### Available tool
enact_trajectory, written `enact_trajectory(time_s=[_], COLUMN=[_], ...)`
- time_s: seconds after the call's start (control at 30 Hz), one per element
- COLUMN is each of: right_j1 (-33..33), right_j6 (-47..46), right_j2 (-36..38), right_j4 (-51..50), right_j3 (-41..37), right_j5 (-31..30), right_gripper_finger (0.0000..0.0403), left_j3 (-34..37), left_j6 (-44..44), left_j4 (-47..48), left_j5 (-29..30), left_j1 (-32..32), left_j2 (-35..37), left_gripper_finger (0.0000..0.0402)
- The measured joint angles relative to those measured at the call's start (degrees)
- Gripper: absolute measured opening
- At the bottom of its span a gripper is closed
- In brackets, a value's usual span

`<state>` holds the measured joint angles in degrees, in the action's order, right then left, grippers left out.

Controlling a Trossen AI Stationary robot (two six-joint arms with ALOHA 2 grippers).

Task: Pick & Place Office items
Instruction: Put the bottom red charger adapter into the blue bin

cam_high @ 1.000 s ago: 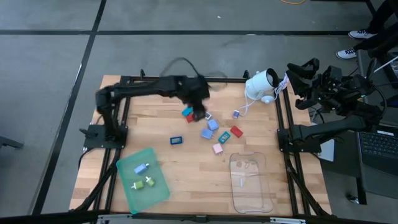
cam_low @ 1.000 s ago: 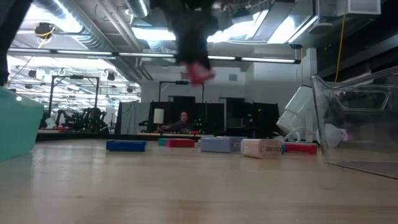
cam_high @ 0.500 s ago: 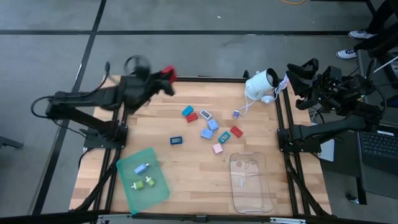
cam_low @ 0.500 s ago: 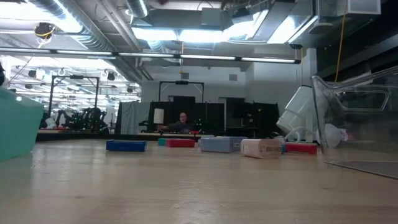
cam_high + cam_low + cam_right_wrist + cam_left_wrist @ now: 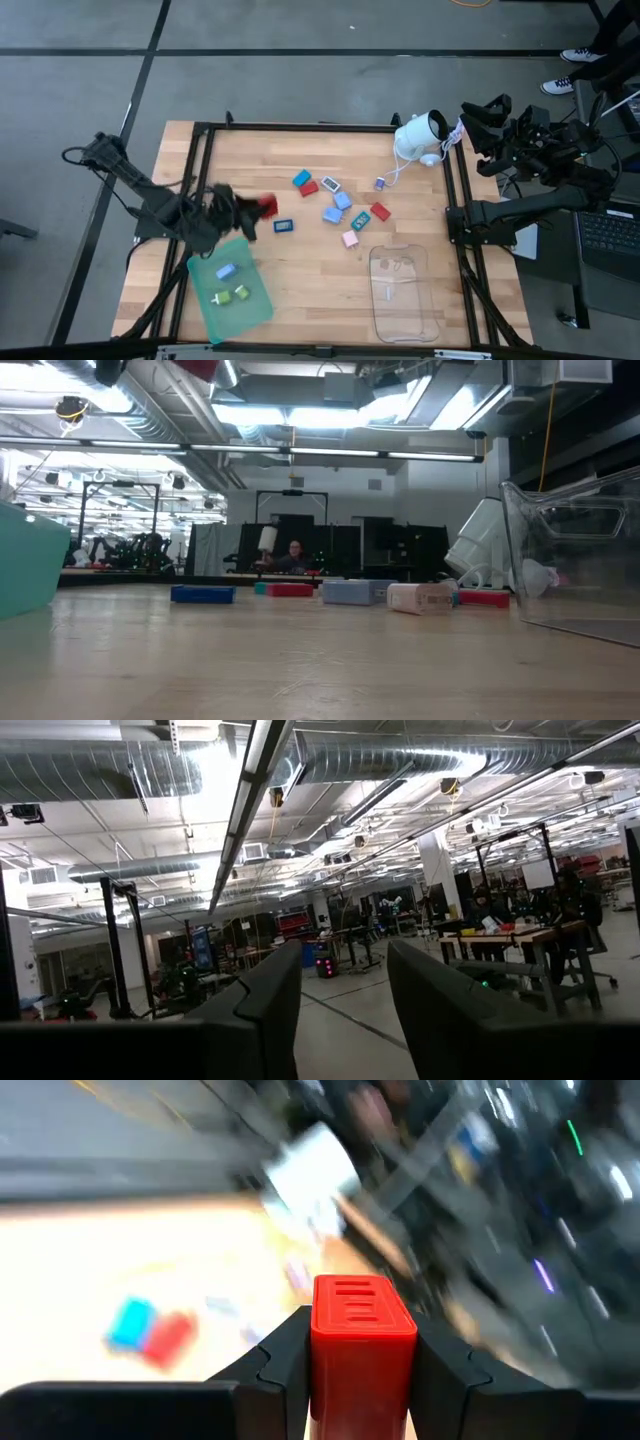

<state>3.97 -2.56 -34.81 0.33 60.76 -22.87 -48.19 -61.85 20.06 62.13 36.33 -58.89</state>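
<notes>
My left gripper (image 5: 258, 207) is shut on a small red rectangular piece (image 5: 362, 1335) and hangs above the table, just past the far edge of the green tray (image 5: 250, 310). The other office items, blue (image 5: 302, 179), red (image 5: 380, 211), light blue (image 5: 332, 214), pink (image 5: 350, 238) and teal (image 5: 360, 222), lie flat mid-table. A dark blue one (image 5: 284, 226) lies close by the left gripper. My right gripper (image 5: 345, 970) is open and holds nothing. It is raised beyond the table's right edge (image 5: 485, 112), pointing into the room. My left gripper pinches the red piece by its two opposite long sides (image 5: 318, 1350) between its two fingers (image 5: 285, 1370). The fingers lie about level and point toward the table's right. The piece's ribbed end (image 5: 355, 1295) sticks out past the fingertips. It is lifted clear of the table.
The green tray holds a light blue piece (image 5: 226, 271) and two green ones (image 5: 240, 292). A clear tray (image 5: 403, 290) lies at the near right. A white rounded device (image 5: 420, 135) with a cord stands at the far right. Bare wood lies near the front edge (image 5: 320, 300).
My left gripper, shut on the red piece, has swung from above the cluster mid-table out to the far left corner, then toward the near edge to the green tray, rolling its wrist on the way. The red piece has stayed clear of the table throughout.
</notes>
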Motion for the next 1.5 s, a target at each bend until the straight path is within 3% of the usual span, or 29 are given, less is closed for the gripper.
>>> enact_trajectory(time_s=[0.13, 0.37, 0.53, 0.8, 1.23, 1.3, 1.5], right_j1=[0.0, 0.0, 0.0, 0.0, 0.0, 0.0, 0.0], right_j6=[-0.5, -2.6, -2.8, -2.8, -2.7, -2.6, -2.6], right_j2=[0.0, -0.1, -0.5, -1.0, -1.3, -1.3, -1.3], right_j4=[-0.2, -1.2, -1.4, -1.3, -1.3, -1.3, -1.3], right_j3=[0.0, 0.0, 0.0, 0.0, 0.0, 0.0, 0.0], right_j5=[0.0, 1.5, 1.5, 1.5, 1.3, 1.3, 1.3], right_gripper_finger=[0.0155, 0.0155, 0.0155, 0.0155, 0.0155, 0.0155, 0.0155], left_j3=[0.0, 0.0, -1.6, -5.5, -11.1, -11.0, -11.0], left_j6=[-0.7, -15.5, -17.3, -18.6, -19.3, -20.2, -21.7], left_j4=[1.4, 12.2, 16.4, 20.2, 19.9, 20.0, 19.8], left_j5=[-15.2, -44.6, -56.1, -60.9, -61.3, -61.3, -61.9], left_j1=[5.3, 10.9, 12.7, 12.3, 11.5, 11.7, 11.6], left_j2=[-4.2, -13.8, -19.7, -27.5, -37.3, -37.7, -36.8], left_gripper_finger=[0.0115, 0.0115, 0.0115, 0.0115, 0.0115, 0.0136, 0.0251])
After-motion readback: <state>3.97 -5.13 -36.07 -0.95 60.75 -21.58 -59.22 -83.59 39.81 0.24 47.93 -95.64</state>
